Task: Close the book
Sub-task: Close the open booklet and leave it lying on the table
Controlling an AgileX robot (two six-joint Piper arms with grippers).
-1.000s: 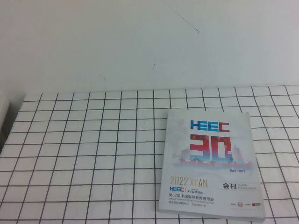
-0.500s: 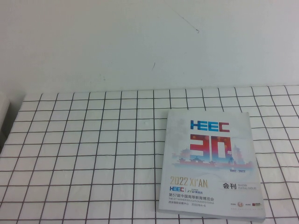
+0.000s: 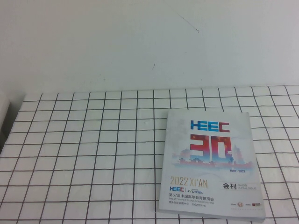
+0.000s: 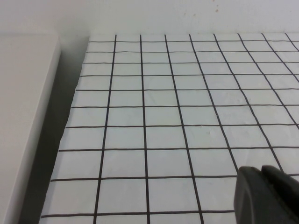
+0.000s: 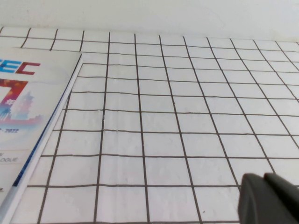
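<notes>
The book (image 3: 211, 164) lies flat and closed on the checked cloth at the near right in the high view, cover up, printed "HEEC 30" and "2022 XI'AN". Its right edge and page block (image 5: 35, 116) also show in the right wrist view. No arm appears in the high view. My left gripper (image 4: 267, 193) is a dark shape held together over bare cloth, away from the book. My right gripper (image 5: 270, 198) is also shut, hovering over the cloth to the right of the book, not touching it.
A white cloth with a black grid (image 3: 93, 154) covers the table, with a plain white wall (image 3: 140, 42) behind. A white ledge (image 4: 23, 116) runs beside the cloth's left edge, separated by a shadowed gap.
</notes>
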